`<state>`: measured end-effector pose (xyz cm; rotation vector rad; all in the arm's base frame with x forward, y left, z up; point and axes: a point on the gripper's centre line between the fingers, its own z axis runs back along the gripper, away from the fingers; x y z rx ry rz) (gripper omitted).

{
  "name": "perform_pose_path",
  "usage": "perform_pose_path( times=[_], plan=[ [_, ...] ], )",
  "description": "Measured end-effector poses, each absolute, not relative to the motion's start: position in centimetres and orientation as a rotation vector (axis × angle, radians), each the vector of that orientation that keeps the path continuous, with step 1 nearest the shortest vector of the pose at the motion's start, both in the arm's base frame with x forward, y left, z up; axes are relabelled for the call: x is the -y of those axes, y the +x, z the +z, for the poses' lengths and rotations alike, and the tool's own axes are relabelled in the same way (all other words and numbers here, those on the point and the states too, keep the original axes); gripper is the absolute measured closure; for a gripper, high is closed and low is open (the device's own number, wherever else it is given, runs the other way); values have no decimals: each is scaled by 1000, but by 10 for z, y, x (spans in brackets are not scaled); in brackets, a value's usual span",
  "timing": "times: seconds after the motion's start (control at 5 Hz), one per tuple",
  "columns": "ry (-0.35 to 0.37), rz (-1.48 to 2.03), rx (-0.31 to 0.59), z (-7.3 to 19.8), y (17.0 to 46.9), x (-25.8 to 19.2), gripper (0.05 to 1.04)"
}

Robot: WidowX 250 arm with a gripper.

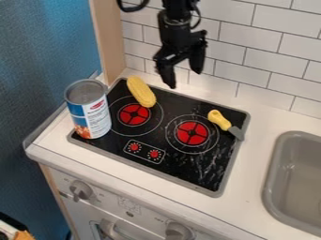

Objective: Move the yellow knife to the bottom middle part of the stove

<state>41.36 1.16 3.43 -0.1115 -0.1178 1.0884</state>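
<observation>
Up around 12 o'clock, black gripper (185, 78): hanging past the back of the stove (177, 169), fingers spread with nothing between them. Makes sense, the grab looks yet to be made, and that gap is what would go around a handle.

Yellow corn (141, 91): 11 o'clock on the stove, low end over the ring of the left burner (134, 115). Not part of the job imo, just don't clip it.

Yellow knife (218, 120): about 2 o'clock from the right burner (192, 133), handle on the black top, grey blade pointing at 4 and reaching over the rim. I'd guess the chunky handle is the better grip, the blade being flat and low.

Tall can (88, 108): upright at 9 o'clock, by the stove's left edge. Probably fine there, since the knife's route should stay well right of it.

Printed dials (144, 151): near 7 o'clock. Target is the 6 o'clock stretch by these, so the knife likely needs to come left and toward the front.

Grey sink (273, 187): 4 o'clock, off on the counter (251, 206). Dragging the knife that way seems pointless, so lift first.
</observation>
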Motion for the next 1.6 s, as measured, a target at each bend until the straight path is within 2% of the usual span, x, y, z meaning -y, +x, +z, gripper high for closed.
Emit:
perform_pose_path(
  times=[0.2,0.4,0.6,0.8,1.0,1.4,1.6],
  plan=[
    [-107,1053,95,20,413,17,83],
    [-95,1012,12,-9,410,43,83],
    [-74,991,8,-28,409,55,83],
    [-93,987,3,-40,418,65,83],
    [-103,986,13,-41,422,66,134],
    [-97,945,53,-41,421,58,684],
    [-81,859,65,-37,415,47,709]
  ],
)
